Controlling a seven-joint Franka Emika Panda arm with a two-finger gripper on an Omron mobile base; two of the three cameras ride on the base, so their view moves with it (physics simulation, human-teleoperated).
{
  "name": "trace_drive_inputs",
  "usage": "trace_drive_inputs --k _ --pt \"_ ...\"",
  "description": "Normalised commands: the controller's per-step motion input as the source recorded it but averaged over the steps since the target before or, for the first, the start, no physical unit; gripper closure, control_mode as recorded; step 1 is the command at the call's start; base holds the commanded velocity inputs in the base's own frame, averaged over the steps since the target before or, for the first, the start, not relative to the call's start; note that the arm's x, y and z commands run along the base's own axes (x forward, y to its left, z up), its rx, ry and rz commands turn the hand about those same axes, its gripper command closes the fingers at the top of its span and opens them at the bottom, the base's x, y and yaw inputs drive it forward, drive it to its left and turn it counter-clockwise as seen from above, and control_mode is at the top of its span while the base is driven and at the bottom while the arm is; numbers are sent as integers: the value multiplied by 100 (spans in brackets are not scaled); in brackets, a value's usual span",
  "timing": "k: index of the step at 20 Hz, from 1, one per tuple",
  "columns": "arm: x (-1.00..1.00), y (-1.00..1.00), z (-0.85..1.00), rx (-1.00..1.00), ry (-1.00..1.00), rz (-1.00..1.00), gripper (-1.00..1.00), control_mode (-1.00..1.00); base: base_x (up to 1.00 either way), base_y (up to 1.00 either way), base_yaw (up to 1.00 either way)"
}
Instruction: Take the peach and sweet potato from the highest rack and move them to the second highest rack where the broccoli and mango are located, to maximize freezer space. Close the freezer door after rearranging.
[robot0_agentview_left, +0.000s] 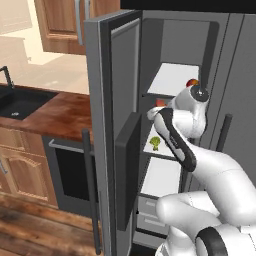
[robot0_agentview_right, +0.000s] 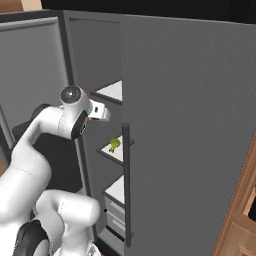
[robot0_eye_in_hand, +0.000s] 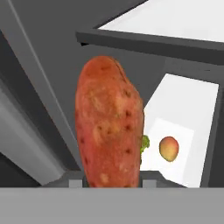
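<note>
**Sweet potato in the grip, next stop the rack below**

We hold the sweet potato (robot0_eye_in_hand: 110, 122) between the fingers of the gripper (robot0_eye_in_hand: 112, 180), which are closed narrow on its lower end; in the hand view it stands upright in the middle of the frame. Behind it, in the lower right of that view, we see the mango (robot0_eye_in_hand: 169, 148) lying on a white rack (robot0_eye_in_hand: 192, 105), and a bit of green broccoli (robot0_eye_in_hand: 145, 141) shows just beside the edge of the sweet potato. In the left base view the broccoli (robot0_agentview_left: 155, 143) sits on a rack at the centre of the frame, and the peach (robot0_agentview_left: 192, 82) lies on the highest rack (robot0_agentview_left: 170, 80) in the upper right, partly hidden by the arm.

We judge that the step now is to carry the sweet potato down to the rack with the mango and broccoli. To do this well, we should first pull it clear of the dark front edge of the rack above, then lower it and go in level. We should aim at the bare white part near the front, away from the mango and broccoli, so nothing is pushed. We should open the fingers only when it rests on the rack, because it is long and may roll. The freezer door (robot0_agentview_left: 112, 130) stands open at the left, and the arm should keep off it.
</note>
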Motion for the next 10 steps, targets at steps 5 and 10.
trace_drive_inputs --k 5,10 --pt "-5 -18 -51 -22 64 0 100 -100 0 0 0" --pt "14 -46 -49 -4 30 0 100 -100 0 0 0"
